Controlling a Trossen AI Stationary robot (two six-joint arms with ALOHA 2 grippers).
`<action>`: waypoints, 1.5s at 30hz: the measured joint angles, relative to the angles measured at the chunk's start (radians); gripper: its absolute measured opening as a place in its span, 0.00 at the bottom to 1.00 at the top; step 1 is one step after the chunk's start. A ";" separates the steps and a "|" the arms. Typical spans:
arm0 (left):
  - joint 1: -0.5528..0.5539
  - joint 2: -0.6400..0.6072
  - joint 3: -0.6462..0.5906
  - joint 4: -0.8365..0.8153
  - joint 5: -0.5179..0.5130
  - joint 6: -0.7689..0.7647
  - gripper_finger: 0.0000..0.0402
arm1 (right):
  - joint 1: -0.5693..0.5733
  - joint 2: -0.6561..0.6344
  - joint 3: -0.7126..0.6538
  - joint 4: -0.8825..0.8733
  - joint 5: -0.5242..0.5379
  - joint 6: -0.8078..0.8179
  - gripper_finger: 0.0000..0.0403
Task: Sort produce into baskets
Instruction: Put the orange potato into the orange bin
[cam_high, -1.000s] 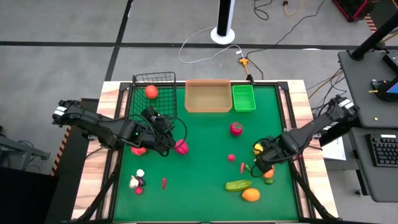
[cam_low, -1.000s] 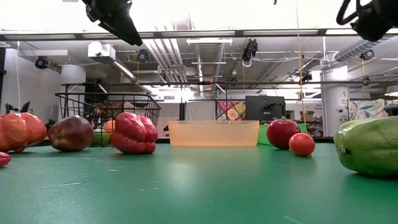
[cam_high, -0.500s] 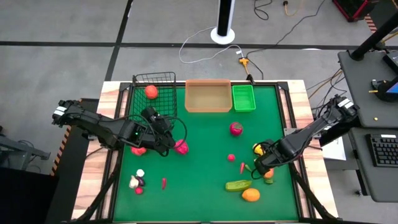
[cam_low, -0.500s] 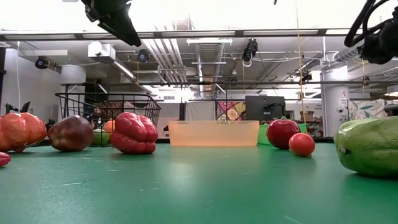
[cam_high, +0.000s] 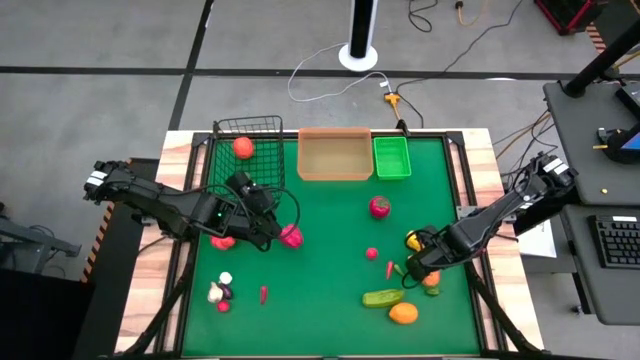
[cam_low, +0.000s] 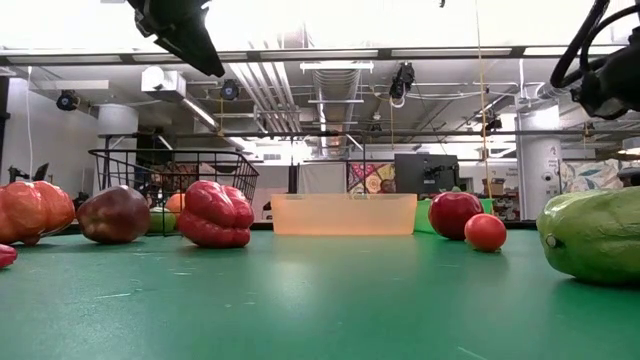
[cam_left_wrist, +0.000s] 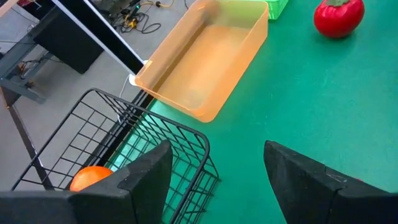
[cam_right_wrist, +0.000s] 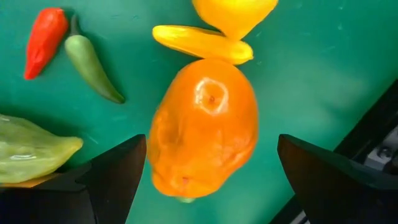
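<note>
From above, the tan tray (cam_high: 335, 155) sits at the table's far edge between the black wire basket (cam_high: 248, 150), holding one orange piece (cam_high: 243, 147), and the green bin (cam_high: 391, 157). Well in front of the tray, the left gripper (cam_high: 268, 228) hovers beside a pink-red pepper (cam_high: 291, 237); the right gripper (cam_high: 418, 262) hangs among produce farther right. At table height, the tray (cam_low: 343, 214) stands behind a red pepper (cam_low: 214, 214). The left wrist view shows the fingers (cam_left_wrist: 144, 174) apart and empty, facing tray and basket. The right wrist view shows fingers (cam_right_wrist: 115, 171) spread wide around an orange pepper (cam_right_wrist: 204, 127), not touching it.
</note>
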 joint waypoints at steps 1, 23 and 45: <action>0.000 0.000 0.000 0.000 0.000 0.000 0.59 | 0.000 0.000 -0.002 0.002 0.000 0.002 0.88; 0.000 0.000 0.000 -0.004 0.003 -0.018 0.59 | 0.000 0.006 -0.099 0.129 0.000 0.005 0.86; -0.002 0.000 0.000 -0.008 0.024 -0.035 0.59 | 0.000 -0.080 -0.084 0.083 0.000 0.021 0.69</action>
